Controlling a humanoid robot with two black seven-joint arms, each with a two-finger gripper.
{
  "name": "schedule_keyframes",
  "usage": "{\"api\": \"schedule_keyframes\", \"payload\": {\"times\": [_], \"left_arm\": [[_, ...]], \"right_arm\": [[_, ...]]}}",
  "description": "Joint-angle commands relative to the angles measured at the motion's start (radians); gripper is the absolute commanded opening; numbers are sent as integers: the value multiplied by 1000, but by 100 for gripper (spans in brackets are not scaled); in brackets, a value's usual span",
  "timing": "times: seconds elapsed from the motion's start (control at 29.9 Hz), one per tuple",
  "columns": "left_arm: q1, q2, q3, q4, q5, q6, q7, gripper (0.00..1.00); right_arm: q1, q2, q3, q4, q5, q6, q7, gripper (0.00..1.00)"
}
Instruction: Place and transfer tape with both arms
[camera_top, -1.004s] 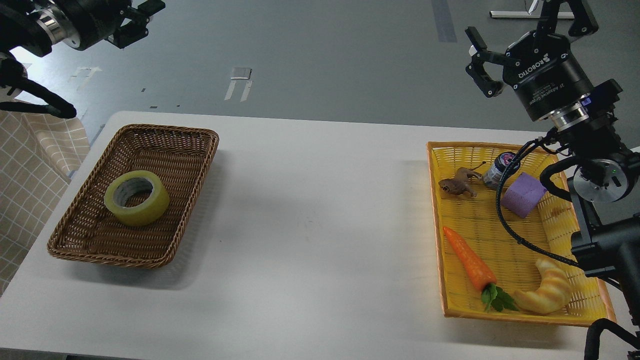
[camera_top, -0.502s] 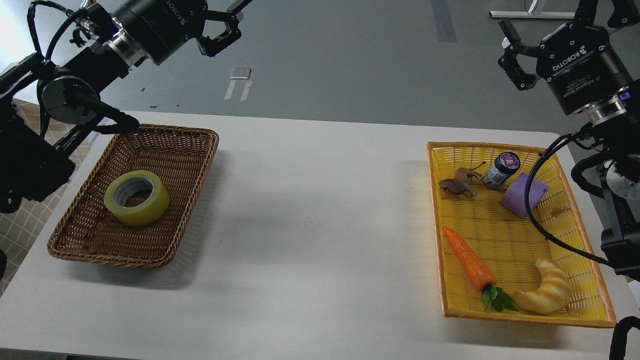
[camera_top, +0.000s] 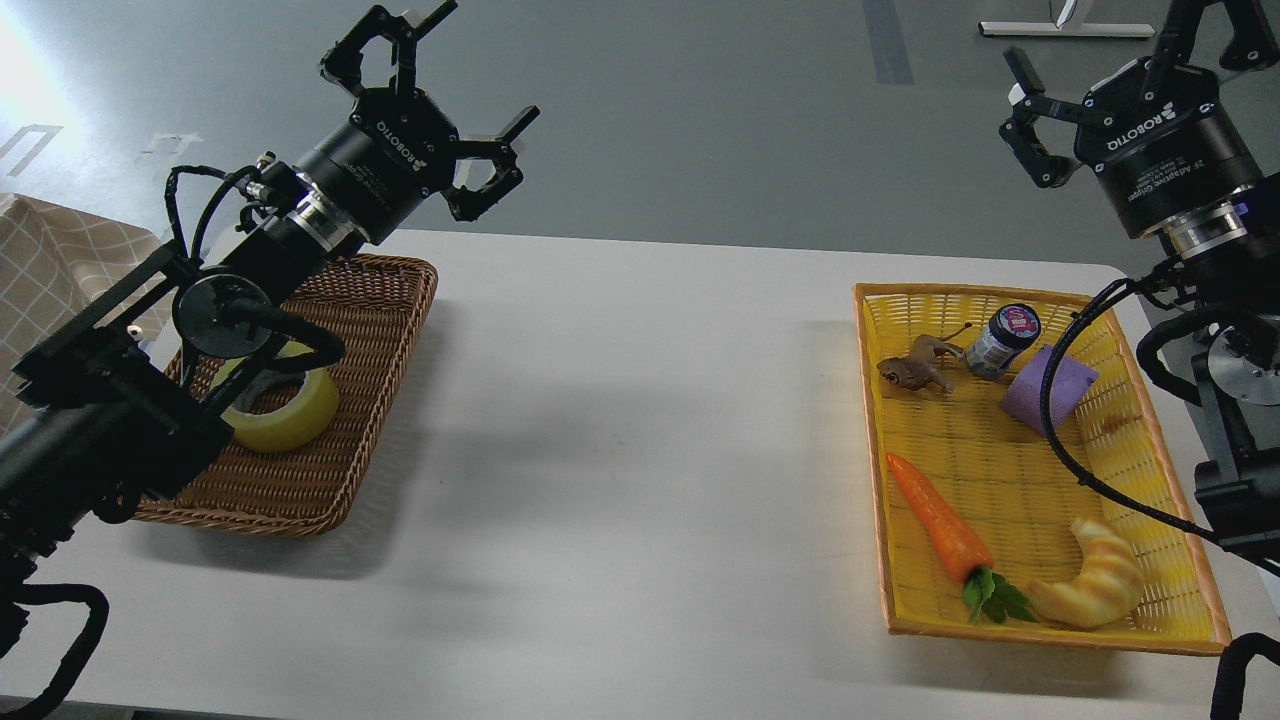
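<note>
Tape (camera_top: 290, 410), a yellowish translucent roll with grey core, lies flat in the woven brown basket (camera_top: 350, 420) on the white worktop (camera_top: 640, 420), partly hidden by the left arm. Left hand (camera_top: 440, 85) has swung in above the basket, fingers spread open. Right hand (camera_top: 1120, 45) hangs open over the yellow basket (camera_top: 1000, 470).

L gripper (camera_top: 432, 85) raised, jaws wide apart; R gripper (camera_top: 1120, 45) raised, jaws spread.

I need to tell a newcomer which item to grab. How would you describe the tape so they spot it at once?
Find the brown wicker basket on the table's left side. The tape lies flat inside it, partly behind the left arm: a yellowish translucent ring, the only thing in that basket.
</note>
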Motion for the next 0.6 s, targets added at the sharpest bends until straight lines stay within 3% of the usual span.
{"api": "schedule_keyframes", "payload": {"times": [0.0, 0.57], "left_arm": [[0, -36, -11, 0, -1, 0, -4, 98], [0, -48, -19, 8, 3, 0, 2, 98]], "right_arm": [[14, 20, -1, 12, -1, 0, 1, 100], [15, 46, 5, 23, -2, 0, 9, 100]]}}
